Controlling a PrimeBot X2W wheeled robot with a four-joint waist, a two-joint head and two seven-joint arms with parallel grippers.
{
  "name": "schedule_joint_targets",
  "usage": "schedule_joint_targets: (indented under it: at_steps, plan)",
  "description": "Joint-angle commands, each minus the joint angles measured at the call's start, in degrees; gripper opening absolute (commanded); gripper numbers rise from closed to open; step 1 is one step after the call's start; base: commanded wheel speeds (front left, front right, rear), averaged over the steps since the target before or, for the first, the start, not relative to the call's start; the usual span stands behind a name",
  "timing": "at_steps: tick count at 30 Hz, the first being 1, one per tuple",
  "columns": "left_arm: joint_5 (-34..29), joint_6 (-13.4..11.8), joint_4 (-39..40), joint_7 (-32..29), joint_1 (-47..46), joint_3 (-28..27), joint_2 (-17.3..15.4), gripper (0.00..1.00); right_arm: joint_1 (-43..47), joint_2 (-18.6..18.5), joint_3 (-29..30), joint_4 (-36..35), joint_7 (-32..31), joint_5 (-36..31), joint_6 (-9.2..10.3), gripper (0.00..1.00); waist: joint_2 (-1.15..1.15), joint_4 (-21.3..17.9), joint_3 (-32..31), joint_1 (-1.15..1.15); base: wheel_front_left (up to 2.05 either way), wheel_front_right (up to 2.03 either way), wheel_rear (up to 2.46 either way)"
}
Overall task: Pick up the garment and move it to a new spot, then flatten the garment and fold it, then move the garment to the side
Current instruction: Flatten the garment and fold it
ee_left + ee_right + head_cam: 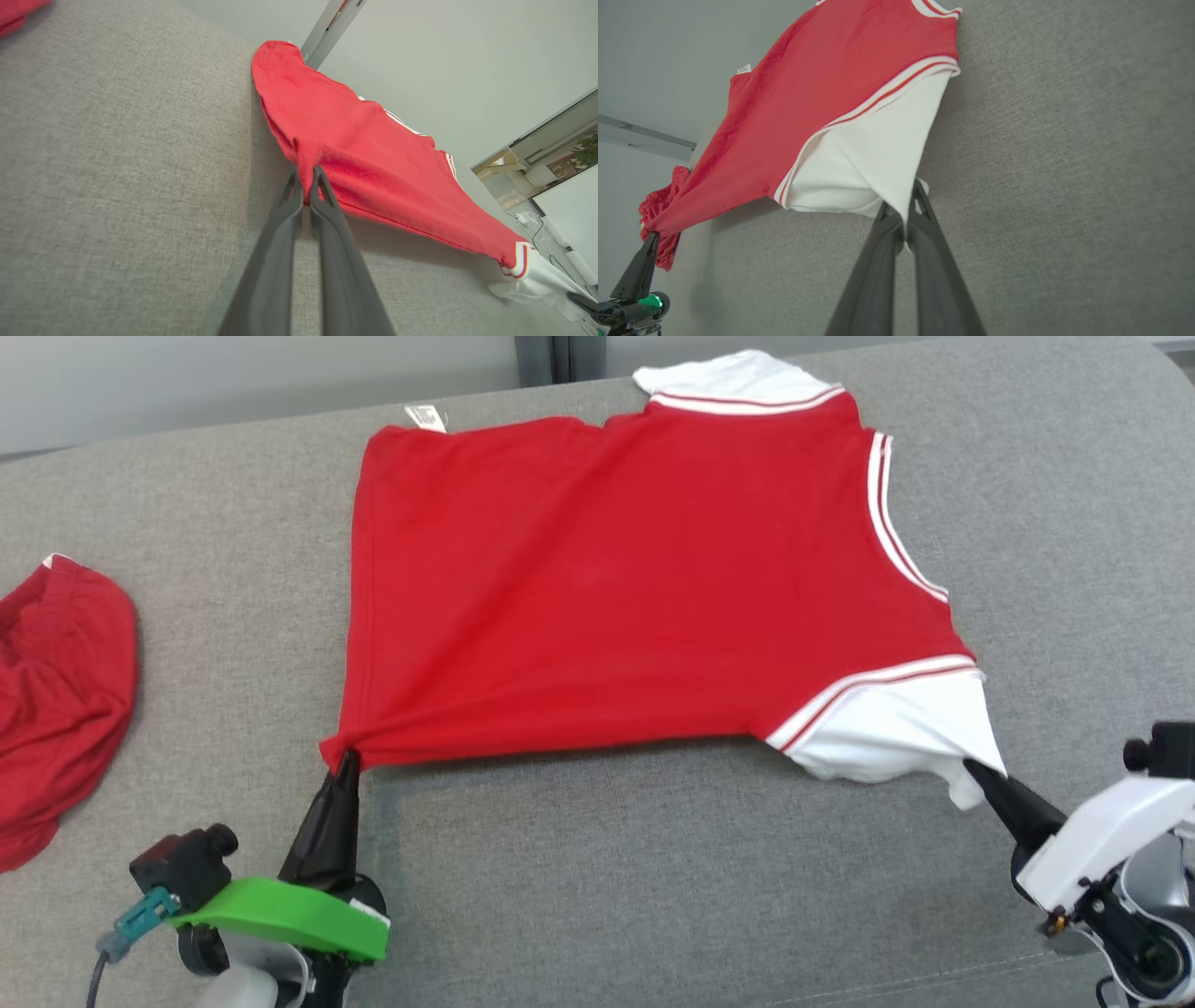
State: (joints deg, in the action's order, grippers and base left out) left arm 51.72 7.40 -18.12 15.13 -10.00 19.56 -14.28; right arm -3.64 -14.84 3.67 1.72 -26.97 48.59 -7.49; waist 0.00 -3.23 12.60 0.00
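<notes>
A grey upholstered surface (653,877) spreads before me, with a pale wall (233,383) behind it at 12 o'clock. The garment (607,588), a red shirt with white sleeves and red-and-white striped trim, lies spread across the middle of that surface, reaching up toward 12 o'clock. Its body is mostly flat. Along the near edge the fabric is drawn taut between my two tools.

My left gripper (345,761) sits at about 7 o'clock in the head view. Its dark fingers are closed tight on the garment's red bottom corner, and creases fan out from the pinch. In the left wrist view the red cloth bunches right between the fingertips, lifted a little off the grey fabric.

My right gripper (976,773) comes in from 4 o'clock, fingers shut on the edge of the near sleeve (887,728), which is white. The sleeve is pulled into a point toward that grip. In the right wrist view the white cloth runs straight down into the closed tips.

The far sleeve (738,378) lies at 12 o'clock, near the back edge of the surface. A small white label (427,417) pokes out at the garment's 11 o'clock corner. A second red cloth (56,700) lies crumpled at 9 o'clock, well apart from the shirt.
</notes>
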Motion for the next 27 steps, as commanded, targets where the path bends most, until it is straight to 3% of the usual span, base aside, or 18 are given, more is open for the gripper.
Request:
schedule_joint_targets:
  at_steps: [1,10,20,27]
  plan:
    - [-0.76,0.11,0.05,0.0,1.9,-0.1,-0.38,0.0,2.73,1.22,1.88,-1.73,-2.53,-0.9,0.0,0.0,0.0,0.83,-2.32,0.0,0.0,0.0,0.0]
    - [-1.83,0.12,-0.2,0.0,8.24,1.1,-1.17,0.0,10.91,8.44,9.28,-12.39,-16.12,-5.59,0.0,0.0,0.0,0.97,-3.13,0.0,0.0,0.0,0.0]
    - [-2.41,-2.42,1.4,-1.29,10.23,1.64,-2.0,0.0,10.71,11.39,12.86,-15.24,-20.17,-9.12,0.0,0.0,0.0,1.56,-2.93,0.0,0.0,0.0,0.0]
    - [-2.62,-2.22,3.52,-1.61,7.19,2.16,-1.55,0.0,7.87,11.84,13.64,-16.84,-19.62,-6.71,0.0,0.0,0.0,2.06,-2.27,0.0,0.0,0.0,0.0]
